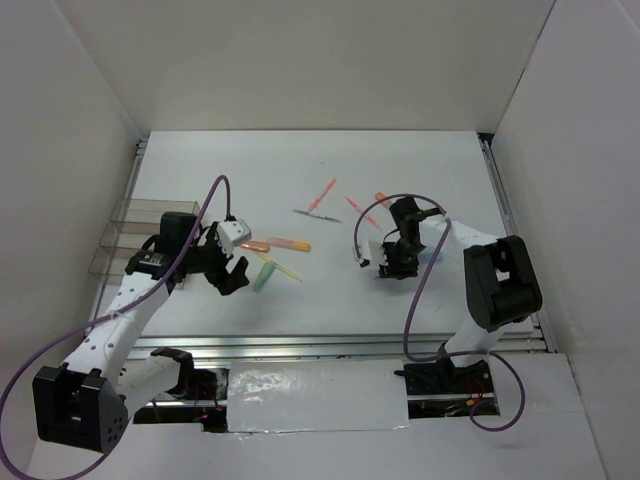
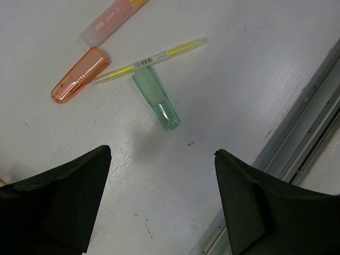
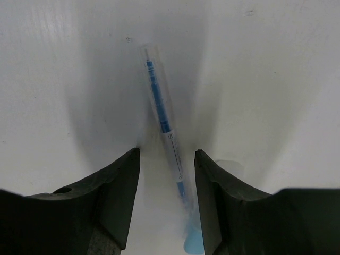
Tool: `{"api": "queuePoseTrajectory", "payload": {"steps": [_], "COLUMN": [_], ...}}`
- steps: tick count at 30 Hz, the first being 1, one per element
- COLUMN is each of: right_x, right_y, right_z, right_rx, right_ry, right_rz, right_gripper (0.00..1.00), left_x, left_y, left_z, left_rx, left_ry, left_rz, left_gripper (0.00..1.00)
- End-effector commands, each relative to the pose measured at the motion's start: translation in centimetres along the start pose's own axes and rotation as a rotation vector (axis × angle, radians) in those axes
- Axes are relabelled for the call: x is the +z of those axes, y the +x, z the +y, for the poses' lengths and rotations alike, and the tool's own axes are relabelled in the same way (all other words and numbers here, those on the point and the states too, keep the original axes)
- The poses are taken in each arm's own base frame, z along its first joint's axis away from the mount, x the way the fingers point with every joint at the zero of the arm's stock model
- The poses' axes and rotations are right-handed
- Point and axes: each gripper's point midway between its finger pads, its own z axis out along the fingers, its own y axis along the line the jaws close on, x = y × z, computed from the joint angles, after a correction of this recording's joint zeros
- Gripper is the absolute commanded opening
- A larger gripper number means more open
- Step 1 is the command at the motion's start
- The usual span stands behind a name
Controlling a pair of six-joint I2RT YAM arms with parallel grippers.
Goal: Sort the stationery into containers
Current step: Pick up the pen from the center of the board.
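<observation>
My right gripper [image 1: 392,262] is low over the table, and in the right wrist view it [image 3: 167,154] is open with a jaw on each side of a thin clear pen with a blue core [image 3: 162,114]; neither jaw touches the pen. My left gripper [image 1: 232,268] is open and empty [image 2: 162,154], just short of a pale green cap [image 2: 156,103], a yellow pen [image 2: 151,59], an orange cap [image 2: 79,75] and a pink marker [image 2: 114,18]. The clear containers [image 1: 135,228] stand at the far left, behind the left arm.
More stationery lies mid-table: an orange pen [image 1: 322,197], a grey pen [image 1: 310,212], another orange pen [image 1: 357,208] and an orange cap [image 1: 383,198]. A blue cap [image 3: 194,241] lies at the pen's near end. A metal rail [image 2: 308,133] runs along the table's front edge.
</observation>
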Motion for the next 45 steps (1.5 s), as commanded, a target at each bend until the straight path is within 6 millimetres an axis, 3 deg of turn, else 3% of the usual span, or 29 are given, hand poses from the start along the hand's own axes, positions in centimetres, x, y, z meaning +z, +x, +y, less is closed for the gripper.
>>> {"api": "queuePoseTrajectory", "payload": {"steps": [1,6,11,19,23,26,29,31,33,34,35,37,40,42,45], "right_x": [0.3,0.3,0.6,0.3,-3.6,-9.6,-15.6,-19.1,-22.3,-23.7,-24.1,-27.1,-28.8,-29.6,-29.9], "right_y": [-0.5,-0.6,-0.7,-1.3,-4.6,-9.7,-14.3,-16.9,-19.7,-20.8,-21.6,-23.3,-25.1,-26.5,-27.8], "right_z": [-1.0,-1.1,-0.9,-1.2,-3.0,-5.7,-6.8,-6.9,-5.5,-6.3,-5.6,-5.6,-4.8,-4.4,-3.7], "right_rx": [-0.030,-0.041,-0.030,0.011,0.099,0.243,0.309,0.414,0.518,0.520,0.545,0.600,0.657,0.643,0.673], "right_ry": [0.003,-0.023,-0.095,-0.049,0.048,0.155,0.206,0.220,0.163,0.185,0.145,0.134,0.053,-0.001,-0.085], "right_rz": [-0.007,0.015,0.040,0.063,-0.055,-0.272,-0.509,-0.666,-0.829,-0.902,-0.953,-1.083,-1.188,-1.221,-1.242], "right_gripper": [0.52,0.48,0.37,0.06,0.00,0.00,0.00,0.00,0.00,0.00,0.00,0.00,0.00,0.00,0.00], "left_x": [0.4,0.5,0.4,-0.1,-1.4,-2.5,-3.9,-5.0,-5.9,-6.6,-6.9,-7.9,-8.5,-8.7,-9.5], "left_y": [-0.3,-0.3,-0.4,-1.8,-3.9,-5.9,-8.5,-10.6,-12.5,-14.1,-14.8,-17.1,-19.0,-19.7,-21.7], "left_z": [-0.1,-0.1,0.0,-0.2,-0.4,-0.9,-1.8,-1.9,-2.5,-2.7,-3.2,-3.5,-3.7,-4.0,-4.6], "left_rx": [0.040,0.037,0.045,0.020,-0.048,-0.118,-0.166,-0.190,-0.220,-0.242,-0.243,-0.245,-0.304,-0.382,-0.363], "left_ry": [0.017,0.022,0.013,0.014,0.021,0.056,0.106,0.117,0.156,0.176,0.216,0.257,0.308,0.354,0.398], "left_rz": [-0.026,-0.026,-0.029,-0.074,-0.151,-0.228,-0.306,-0.382,-0.445,-0.499,-0.525,-0.610,-0.683,-0.705,-0.781], "left_gripper": [0.91,0.91,0.91,0.89,0.89,0.88,0.86,0.86,0.85,0.85,0.84,0.84,0.84,0.84,0.83]}}
